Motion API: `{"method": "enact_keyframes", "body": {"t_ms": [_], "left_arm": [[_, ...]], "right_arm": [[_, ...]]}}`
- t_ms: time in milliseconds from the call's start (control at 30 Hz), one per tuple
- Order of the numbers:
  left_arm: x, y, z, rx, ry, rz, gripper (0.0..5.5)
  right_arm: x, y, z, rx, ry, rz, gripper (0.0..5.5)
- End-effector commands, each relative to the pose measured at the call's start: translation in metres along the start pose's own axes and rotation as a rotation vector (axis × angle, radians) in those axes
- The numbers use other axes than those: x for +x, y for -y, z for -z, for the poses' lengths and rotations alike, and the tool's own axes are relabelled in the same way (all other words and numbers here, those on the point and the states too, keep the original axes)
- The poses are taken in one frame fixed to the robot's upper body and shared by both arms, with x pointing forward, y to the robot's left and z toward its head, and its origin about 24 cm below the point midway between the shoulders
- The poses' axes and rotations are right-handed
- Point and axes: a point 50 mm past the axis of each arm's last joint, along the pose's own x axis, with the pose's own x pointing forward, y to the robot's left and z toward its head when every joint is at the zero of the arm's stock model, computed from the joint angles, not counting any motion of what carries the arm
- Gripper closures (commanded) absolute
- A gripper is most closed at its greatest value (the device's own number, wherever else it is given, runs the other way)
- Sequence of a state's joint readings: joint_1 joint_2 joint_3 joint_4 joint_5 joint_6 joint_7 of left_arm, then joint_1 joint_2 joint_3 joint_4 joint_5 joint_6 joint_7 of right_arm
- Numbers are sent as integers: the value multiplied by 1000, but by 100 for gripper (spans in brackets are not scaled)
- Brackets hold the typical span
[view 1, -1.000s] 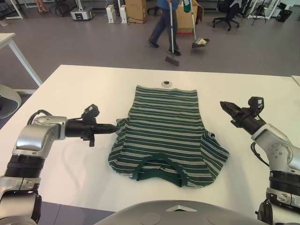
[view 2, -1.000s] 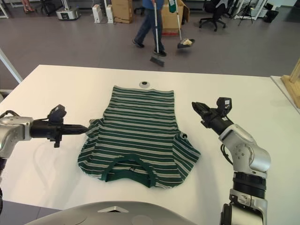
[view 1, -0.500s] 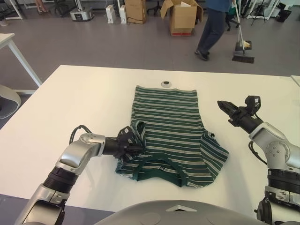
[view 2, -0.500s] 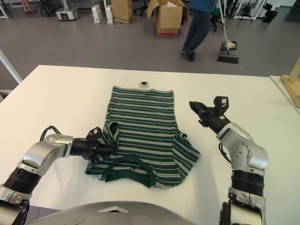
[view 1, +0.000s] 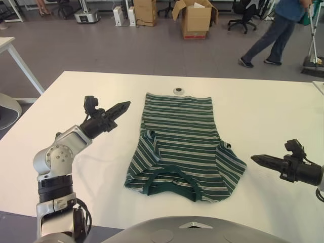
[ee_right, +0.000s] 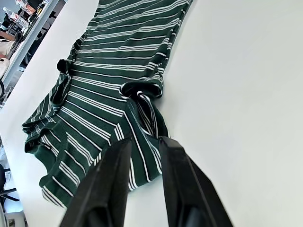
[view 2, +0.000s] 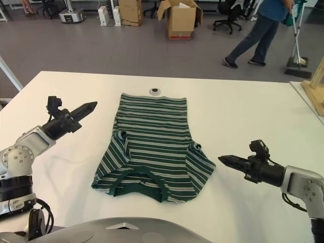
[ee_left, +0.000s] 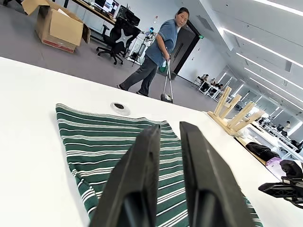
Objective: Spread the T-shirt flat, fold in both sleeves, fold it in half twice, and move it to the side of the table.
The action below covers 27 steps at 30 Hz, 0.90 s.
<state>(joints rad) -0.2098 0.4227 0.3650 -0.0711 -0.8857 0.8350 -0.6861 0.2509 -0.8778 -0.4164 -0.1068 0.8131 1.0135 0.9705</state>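
**Bench stock, one striped shirt, both tools free**

1. T-shirt (view 1: 179, 142): green with white stripes, lying in the middle of the white bench (view 1: 263, 111). I see the collar at the end nearest me and the hem at the far end. The sleeve on my left is turned in over the body. The sleeve on my right sticks out sideways, a little rumpled.

2. Right tool (view 1: 254, 158): low over the bench, level with the out-turned sleeve. It is near the sleeve but apart from the cloth, with its tips aimed at it. The fingers (ee_right: 173, 156) lie close together with a thin slit between them and hold nothing.

3. Left tool (view 1: 121, 106): farther out, beside the shirt's left edge and clear of the cloth, pointing across toward the hem end. The fingers (ee_left: 147, 156) are drawn together with a narrow gap, and nothing is gripped.

4. Small round disc (view 1: 178, 91): set in the bench just beyond the hem.

5. Cardboard box (view 1: 196, 20): open, on the floor well behind the bench.
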Motion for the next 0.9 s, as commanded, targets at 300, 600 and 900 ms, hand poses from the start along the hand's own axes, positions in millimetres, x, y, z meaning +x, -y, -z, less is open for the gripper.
{"method": "enact_keyframes", "body": {"t_ms": [300, 600, 900], "left_arm": [[5, -3, 6, 10, -17, -23, 472], [3, -5, 6, 14, -15, -23, 472], [5, -3, 10, 8, -16, -15, 472]], "right_arm": [[31, 16, 44, 56, -50, 90, 373], [33, 17, 58, 67, -103, 85, 530], [30, 32, 22, 23, 60, 196, 549]]}}
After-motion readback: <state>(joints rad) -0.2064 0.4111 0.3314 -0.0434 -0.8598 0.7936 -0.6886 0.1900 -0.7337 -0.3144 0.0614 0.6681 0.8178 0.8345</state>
